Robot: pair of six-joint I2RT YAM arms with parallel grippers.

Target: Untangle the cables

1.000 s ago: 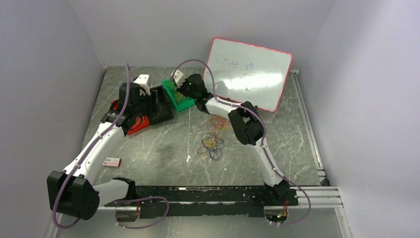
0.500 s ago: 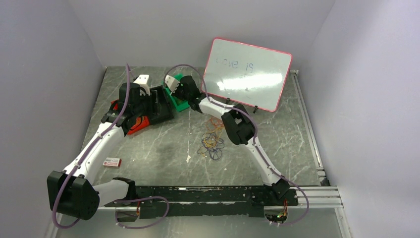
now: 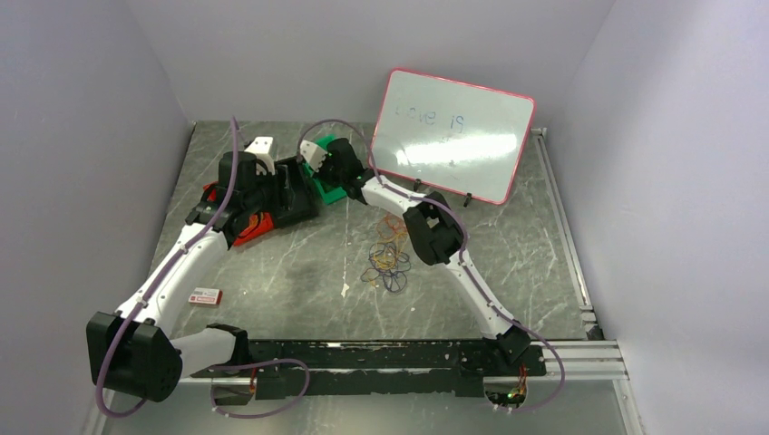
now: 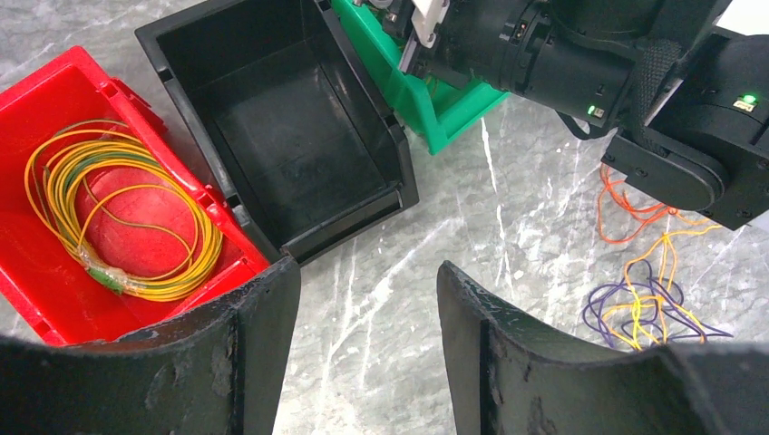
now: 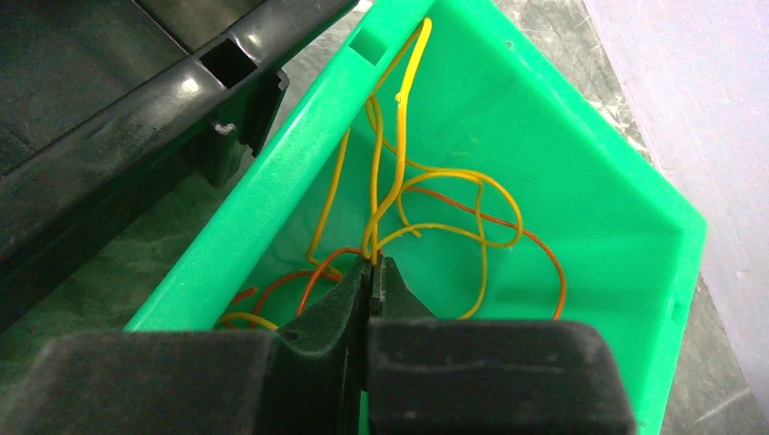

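A loose tangle of orange, yellow and dark cables [image 3: 388,258] lies mid-table; the left wrist view shows it at the right [image 4: 646,304]. My right gripper [image 5: 370,263] is inside the green bin [image 5: 589,190], shut on yellow cable strands [image 5: 426,177] that loop with an orange one on the bin floor. In the top view this gripper [image 3: 332,172] sits over the green bin [image 3: 328,192]. A coil of yellow cable [image 4: 118,208] rests in the red bin [image 4: 45,281]. My left gripper [image 4: 367,281] hangs open and holds nothing, above bare table in front of the black bin [image 4: 290,136].
A pink-framed whiteboard [image 3: 453,145] leans at the back right. A small red-and-white object [image 3: 205,296] lies near the left arm. Grey walls close in the table on the left, back and right. The black bin [image 3: 295,195] stands between the red and green ones.
My right arm has moved down, carrying its shut gripper into the green bin. The left arm and the tangle on the table have stayed put.
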